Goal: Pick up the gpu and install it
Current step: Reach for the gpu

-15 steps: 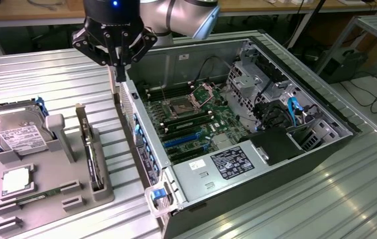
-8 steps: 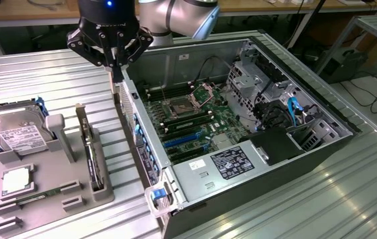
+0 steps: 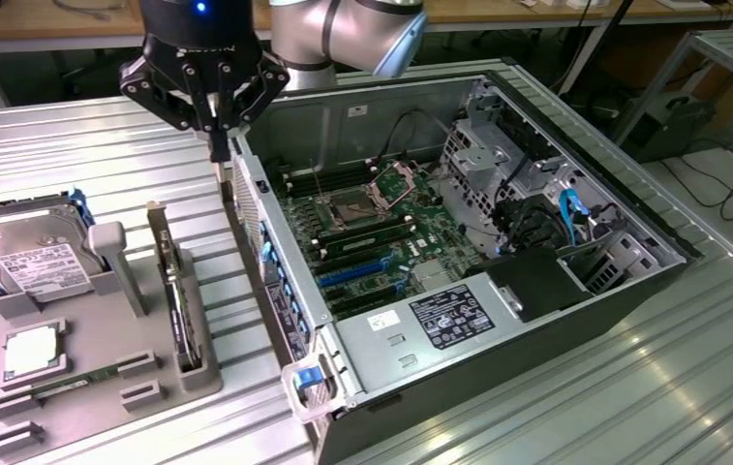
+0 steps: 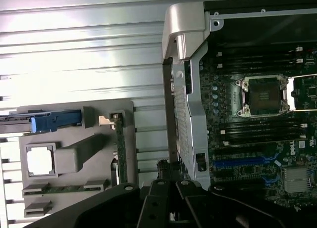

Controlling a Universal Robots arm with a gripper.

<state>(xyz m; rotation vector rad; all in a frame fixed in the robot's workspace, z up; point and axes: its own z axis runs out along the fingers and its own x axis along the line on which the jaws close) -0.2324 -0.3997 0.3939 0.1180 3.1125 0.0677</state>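
Pincer point(image 3: 220, 153) fully closed, gripping nothing, hanging over a side wall of the open PC case point(image 3: 340, 116). gpu point(image 3: 183, 300) stands on edge in the grey holder point(image 3: 146, 387) on the table point(image 3: 69, 155), below the pincer and apart from it, on its side away from the case.

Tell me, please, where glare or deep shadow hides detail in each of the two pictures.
Exterior view: the ribbed metal table shines brightly beside the computer case, whose inside is partly in shadow. Wrist view: glare whitens the table and the square chip on the grey tray; part of the case's inside lies in shadow.
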